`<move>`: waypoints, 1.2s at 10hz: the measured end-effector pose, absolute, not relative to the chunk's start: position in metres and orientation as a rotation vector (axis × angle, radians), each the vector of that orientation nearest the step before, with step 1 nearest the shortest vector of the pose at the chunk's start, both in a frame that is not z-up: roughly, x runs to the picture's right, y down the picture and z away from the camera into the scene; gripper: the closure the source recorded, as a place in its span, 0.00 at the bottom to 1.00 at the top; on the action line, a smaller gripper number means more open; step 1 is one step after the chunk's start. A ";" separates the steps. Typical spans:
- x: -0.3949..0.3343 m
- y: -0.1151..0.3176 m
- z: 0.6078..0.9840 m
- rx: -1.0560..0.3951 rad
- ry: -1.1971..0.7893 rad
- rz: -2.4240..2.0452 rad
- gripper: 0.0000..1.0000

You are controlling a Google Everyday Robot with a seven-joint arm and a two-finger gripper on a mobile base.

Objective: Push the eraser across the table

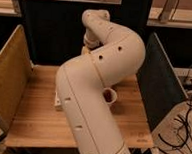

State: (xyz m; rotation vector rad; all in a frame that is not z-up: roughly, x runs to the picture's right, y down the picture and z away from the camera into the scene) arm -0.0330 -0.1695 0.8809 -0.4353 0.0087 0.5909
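Pincer (87, 47) mostly hidden behind arm (96, 91), above table (36, 112) far edge; grip state unclear

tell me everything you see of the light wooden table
The light-brown wooden tabletop is rectangular, of jointed planks, lying level. A yellowish panel stands at its left edge, a dark panel at its right. The cream robot arm reaches over its middle and hides much of it. A small white cup with a dark inside sits on it right of the arm, a white object left of it. The gripper is near the back edge, mostly hidden behind the arm.
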 end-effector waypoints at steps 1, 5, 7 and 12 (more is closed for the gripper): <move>-0.033 -0.169 0.881 -0.435 0.009 0.591 0.20; -0.033 -0.169 0.881 -0.435 0.009 0.591 0.20; -0.033 -0.169 0.881 -0.435 0.009 0.591 0.20; -0.033 -0.169 0.881 -0.435 0.009 0.591 0.52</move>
